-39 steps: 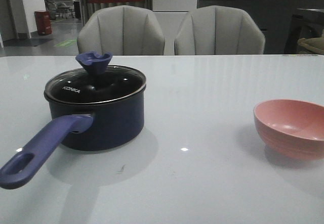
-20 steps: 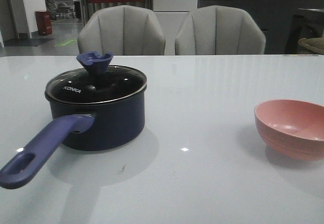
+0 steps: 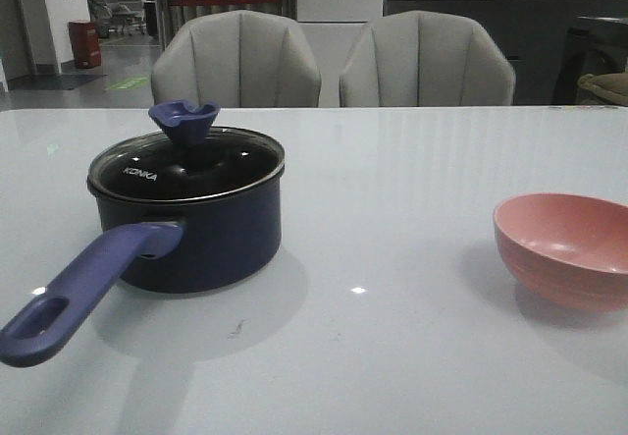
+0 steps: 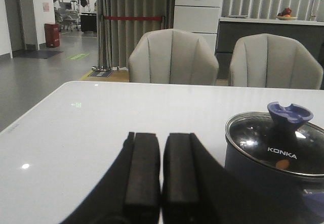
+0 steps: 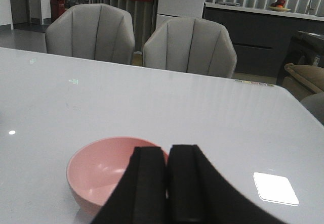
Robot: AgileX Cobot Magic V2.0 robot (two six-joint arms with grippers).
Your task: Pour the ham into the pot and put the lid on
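Nothing moved on the white glossy table vs 0.5 s ago; view shifted slightly vs 1 s ago. Dark navy round saucepan w/ long purple-blue handle sits at table's left, round dark-tinted glass lid w/ flared purple-blue knob seated on it. One orange-pink ham slice seen thru glass. Pink round bowl well apart at right. Left gripper held low & level beside pot, pads pressed together, empty. Right gripper likewise closed, empty, just in front of bowl.

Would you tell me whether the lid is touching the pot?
Touching: the front view shows the lid seated flush on the pot rim.
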